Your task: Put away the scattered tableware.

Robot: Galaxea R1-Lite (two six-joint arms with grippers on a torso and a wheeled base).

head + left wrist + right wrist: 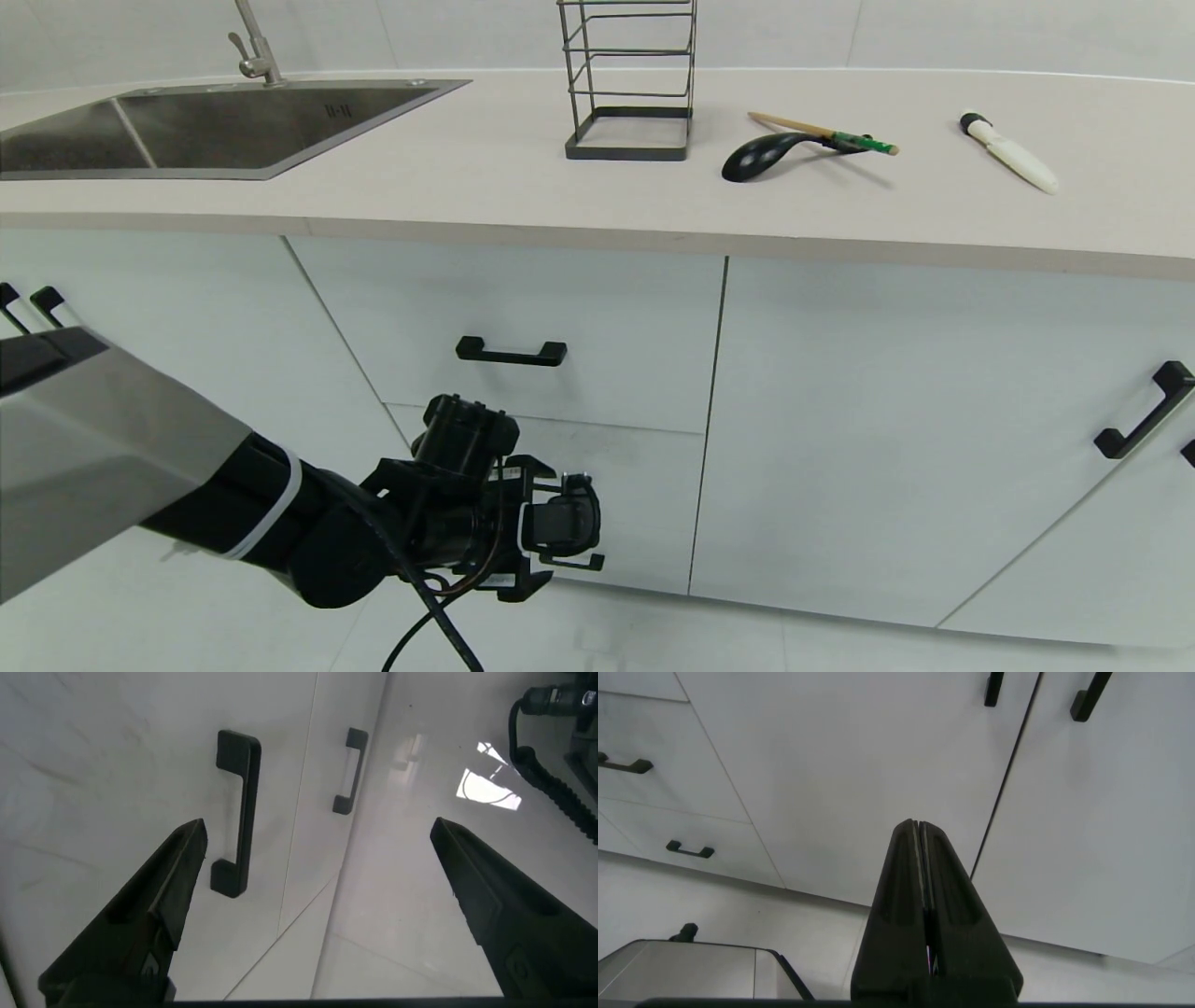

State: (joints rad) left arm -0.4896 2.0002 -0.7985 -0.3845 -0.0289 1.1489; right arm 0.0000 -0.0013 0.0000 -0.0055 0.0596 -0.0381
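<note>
Black spoon (761,157) is lying about halfway between the front and back edges of the bench (467,177), right of its middle, with a wooden chopstick (822,133) touching its handle. White utensil (1013,155) is lying apart, toward the right end. Wire rack (630,84) is standing just left of the spoon. Left gripper (318,831) is hanging low before the cabinet doors (840,420), fingers spread wide, gripping nothing. Right gripper (918,823) is facing the doors, fingers pressed together, nothing between them.
</note>
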